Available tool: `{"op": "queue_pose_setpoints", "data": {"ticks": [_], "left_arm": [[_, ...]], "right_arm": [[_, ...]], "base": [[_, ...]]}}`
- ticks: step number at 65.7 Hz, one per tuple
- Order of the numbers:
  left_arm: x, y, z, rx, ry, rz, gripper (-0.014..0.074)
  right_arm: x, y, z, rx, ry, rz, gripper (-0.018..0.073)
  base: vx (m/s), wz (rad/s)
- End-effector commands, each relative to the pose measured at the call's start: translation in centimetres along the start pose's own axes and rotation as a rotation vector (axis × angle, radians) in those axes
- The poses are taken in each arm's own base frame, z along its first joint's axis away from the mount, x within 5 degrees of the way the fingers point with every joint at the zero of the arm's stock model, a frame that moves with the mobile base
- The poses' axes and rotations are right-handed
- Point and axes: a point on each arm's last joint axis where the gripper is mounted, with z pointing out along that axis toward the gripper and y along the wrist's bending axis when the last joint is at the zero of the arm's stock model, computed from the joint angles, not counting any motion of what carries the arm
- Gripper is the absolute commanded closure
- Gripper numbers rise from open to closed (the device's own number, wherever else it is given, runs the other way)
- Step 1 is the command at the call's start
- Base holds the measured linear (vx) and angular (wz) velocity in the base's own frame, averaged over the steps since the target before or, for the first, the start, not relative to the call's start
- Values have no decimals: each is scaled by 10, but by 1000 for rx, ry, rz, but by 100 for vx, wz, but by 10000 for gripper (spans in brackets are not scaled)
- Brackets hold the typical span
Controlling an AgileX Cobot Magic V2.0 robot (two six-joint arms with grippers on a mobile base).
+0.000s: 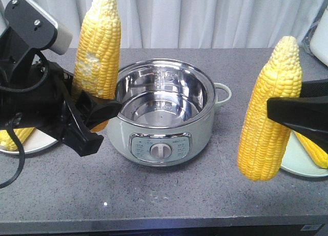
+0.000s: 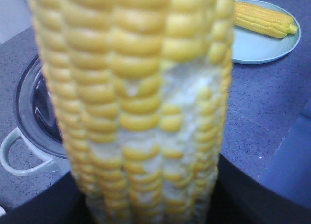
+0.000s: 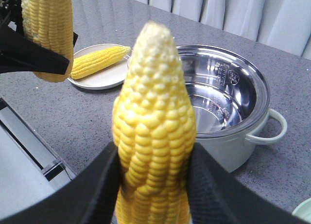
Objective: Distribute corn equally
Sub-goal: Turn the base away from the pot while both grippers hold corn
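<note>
Left pincer [image 1: 91,107] pinches the patchy cob [image 1: 97,46] upright beside the pot [image 1: 164,128], my right pincer [image 1: 271,110] pinches a plain cob [image 1: 264,149] likewise; a third cob [image 1: 13,138] lies on the left plate [image 1: 36,145] and a fourth cob [image 1: 312,146] on the right plate [image 1: 294,165], so I judge two placements remain.

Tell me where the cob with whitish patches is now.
Front view: the patchy cob stands upright in the left gripper, raised just left of the pot.
</note>
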Motion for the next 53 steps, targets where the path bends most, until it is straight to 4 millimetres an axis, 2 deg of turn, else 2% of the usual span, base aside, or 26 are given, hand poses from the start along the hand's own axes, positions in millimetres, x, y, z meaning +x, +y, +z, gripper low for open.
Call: {"op": "queue_pose_setpoints", "data": {"ticks": [1,53], "left_arm": [[-13,1,-12,-15,-106,-10,324],[-13,1,-12,-15,-106,-10,324]], "right_arm": [[-12,0,-5,19,-82,1,364],[-12,0,-5,19,-82,1,364]], "base": [[0,0],[-1,-6]]}}
